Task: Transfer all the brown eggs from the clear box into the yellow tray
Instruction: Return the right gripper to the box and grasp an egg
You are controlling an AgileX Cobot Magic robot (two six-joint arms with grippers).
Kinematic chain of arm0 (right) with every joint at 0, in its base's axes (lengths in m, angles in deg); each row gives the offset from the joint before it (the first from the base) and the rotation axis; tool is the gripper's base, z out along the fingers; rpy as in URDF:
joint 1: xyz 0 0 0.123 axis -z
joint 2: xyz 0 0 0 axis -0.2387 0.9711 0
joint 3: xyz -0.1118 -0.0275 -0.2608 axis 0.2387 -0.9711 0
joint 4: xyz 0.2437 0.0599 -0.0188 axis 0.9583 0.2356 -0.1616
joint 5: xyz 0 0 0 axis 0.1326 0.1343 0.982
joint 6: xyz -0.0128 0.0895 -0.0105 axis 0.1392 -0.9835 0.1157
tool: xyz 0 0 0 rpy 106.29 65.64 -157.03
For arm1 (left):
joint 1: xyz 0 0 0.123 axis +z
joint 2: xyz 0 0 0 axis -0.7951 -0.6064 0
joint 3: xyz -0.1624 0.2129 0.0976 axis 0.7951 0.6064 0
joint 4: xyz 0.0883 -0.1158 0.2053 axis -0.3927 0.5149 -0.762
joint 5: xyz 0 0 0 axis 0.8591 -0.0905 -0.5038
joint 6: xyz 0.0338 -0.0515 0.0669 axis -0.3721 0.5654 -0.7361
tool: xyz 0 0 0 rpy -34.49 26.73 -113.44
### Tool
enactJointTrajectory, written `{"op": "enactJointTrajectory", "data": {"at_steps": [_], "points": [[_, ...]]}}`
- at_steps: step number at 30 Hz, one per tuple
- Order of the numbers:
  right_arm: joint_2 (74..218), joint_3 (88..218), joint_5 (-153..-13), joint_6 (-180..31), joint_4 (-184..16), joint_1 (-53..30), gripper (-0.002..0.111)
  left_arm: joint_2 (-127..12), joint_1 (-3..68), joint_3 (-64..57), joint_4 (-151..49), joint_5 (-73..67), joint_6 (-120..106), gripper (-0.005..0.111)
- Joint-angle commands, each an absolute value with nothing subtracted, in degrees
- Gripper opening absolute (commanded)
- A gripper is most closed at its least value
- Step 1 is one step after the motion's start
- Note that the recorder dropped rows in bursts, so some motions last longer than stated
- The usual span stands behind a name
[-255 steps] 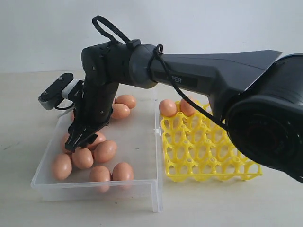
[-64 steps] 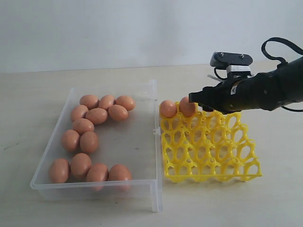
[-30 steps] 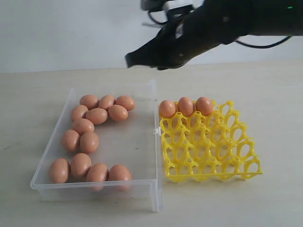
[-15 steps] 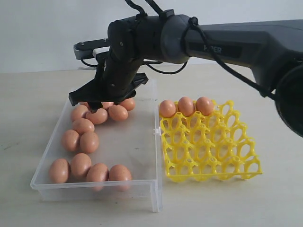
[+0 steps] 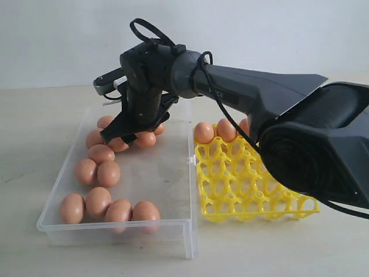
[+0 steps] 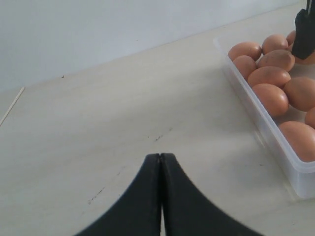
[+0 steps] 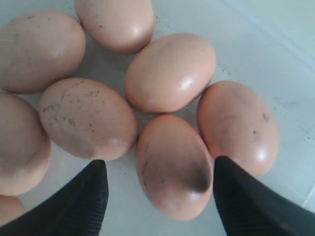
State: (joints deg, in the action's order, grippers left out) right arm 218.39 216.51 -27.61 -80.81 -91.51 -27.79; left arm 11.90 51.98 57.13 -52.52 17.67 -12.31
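Tabletop (image 5: pixel 34 144) carries the clear box (image 5: pixel 161 173), with the yellow tray (image 5: pixel 253 184) just beside it. Over the box's far end the right arm's jaws hang wide open and empty, while the left arm's jaws are shut on nothing outside it. Among the brown eggs (image 5: pixel 94 138) there, one egg (image 7: pixel 170 167) lies flat beneath the open jaws' gap, long axis crosswise to their closing line; it looks smooth and brittle, best pinched gently at its waist.
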Motion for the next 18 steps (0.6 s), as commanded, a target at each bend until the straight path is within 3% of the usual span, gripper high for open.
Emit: {"op": "enactJointTrajectory", "data": {"at_steps": [1,4,6,7,11,18], "points": [[220.72,218.36,-28.53,-80.33,-93.53,-27.36,0.061,12.25,52.08,56.9,-52.52,17.34,-12.01,0.0],[221.81,218.62,-28.76,-80.2,-93.87,-27.05,0.058,12.25,52.08,56.9,-52.52,17.34,-12.01,0.0],[222.27,218.62,-28.89,-80.2,-95.1,-27.05,0.049,12.25,52.08,56.9,-52.52,17.34,-12.01,0.0],[222.27,218.62,-28.92,-80.2,-95.27,-27.05,0.043,12.25,52.08,56.9,-52.52,17.34,-12.01,0.0],[222.16,219.37,-28.13,-80.2,-95.27,-27.05,0.003,12.25,52.08,56.9,-52.52,17.34,-12.01,0.0],[216.4,217.37,-29.87,-80.2,-94.42,-26.87,0.0,12.25,52.08,56.9,-52.52,17.34,-12.01,0.0]]}}
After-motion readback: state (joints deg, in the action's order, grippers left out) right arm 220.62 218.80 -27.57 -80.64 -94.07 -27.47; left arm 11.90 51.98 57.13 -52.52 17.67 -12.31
